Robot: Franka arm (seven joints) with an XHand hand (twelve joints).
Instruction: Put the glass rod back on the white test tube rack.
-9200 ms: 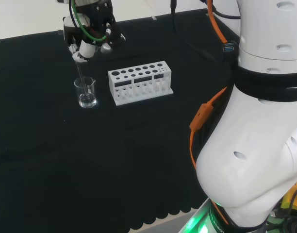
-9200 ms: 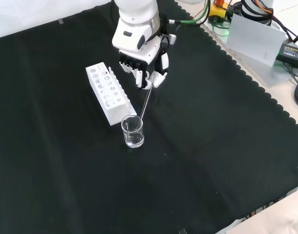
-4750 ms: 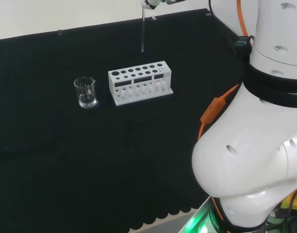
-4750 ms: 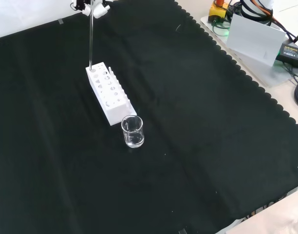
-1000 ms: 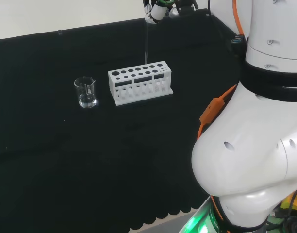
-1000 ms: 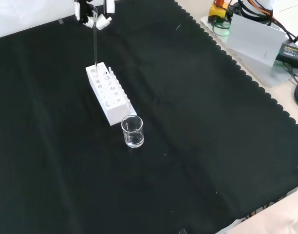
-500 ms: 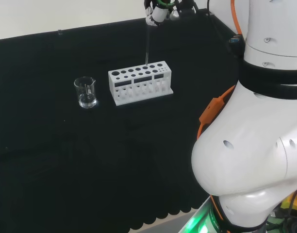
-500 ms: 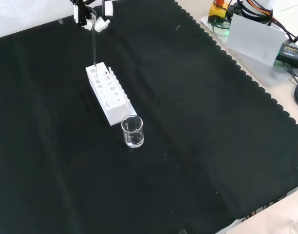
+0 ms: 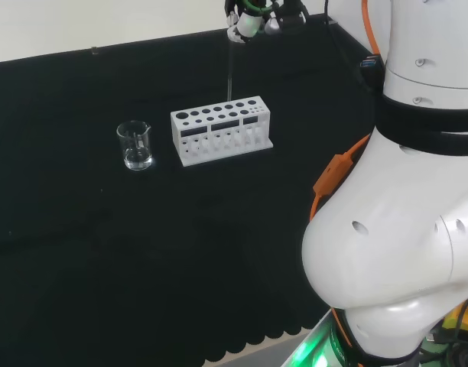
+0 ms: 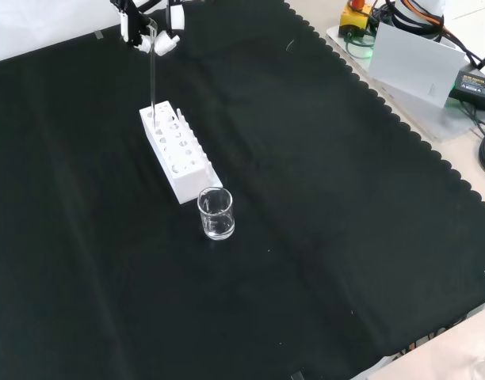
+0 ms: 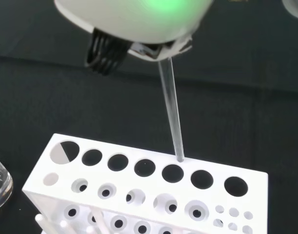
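The hand (image 9: pixel 248 17) hangs high over the far edge of the surface (image 9: pixel 104 267) in the head view, fingers curled around the top end of the glass rod (image 9: pixel 229 69), which it pinches upright. The rod runs straight down from the fingertips (image 10: pixel 162 43) toward the white test tube rack (image 9: pixel 221 129). In the front view the rod (image 10: pixel 152 71) drops to the far end of the rack (image 10: pixel 179 152), the end closest to the top of that view. From the wrist camera the rod (image 11: pixel 171 114) slants down from the hand (image 11: pixel 134 19), and its lower tip sits right at the rim of one of the large holes in the rack's (image 11: pixel 144 192) back row, at the edge of the top plate; whether the tip is touching the plate or hovering just above it cannot be told, and it is not inside a hole.

The rack stands on the black cloth roughly midway along the surface, nearer its far edge in the head view. A small clear beaker (image 9: pixel 134 145) stands just beside the rack's left end in the head view; in the front view the beaker (image 10: pixel 215 214) sits near the rack's closer end, apart from it. In the head view there seems to be some clear liquid in its bottom.
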